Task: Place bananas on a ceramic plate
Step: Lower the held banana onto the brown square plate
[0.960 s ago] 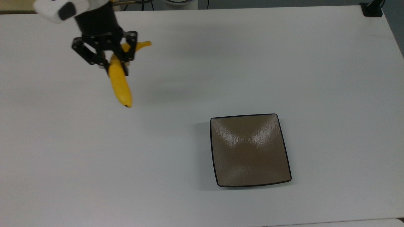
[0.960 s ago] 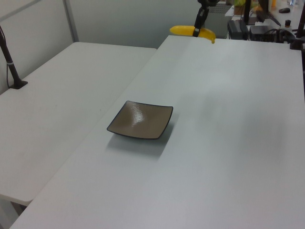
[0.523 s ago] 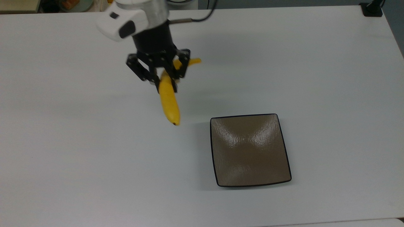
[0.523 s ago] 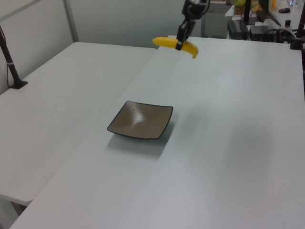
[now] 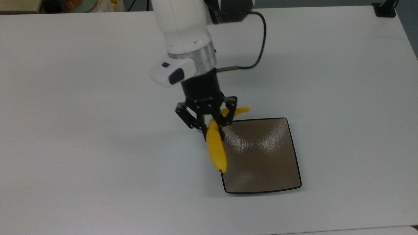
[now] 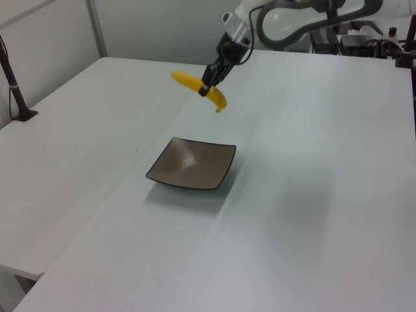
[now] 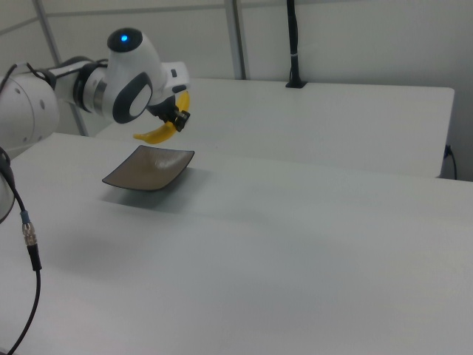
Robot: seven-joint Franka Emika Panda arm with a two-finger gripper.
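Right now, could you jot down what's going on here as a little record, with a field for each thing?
gripper: shut on the banana, held above the table
banana: yellow, gripped near its middle, in the air; in the top view it overlaps the plate's left edge
plate: square, brown, dark rim, lying flat with nothing on it
table: white, bears the plate
height: in the left view the banana hangs well above the plate
task state: banana not yet on the plate
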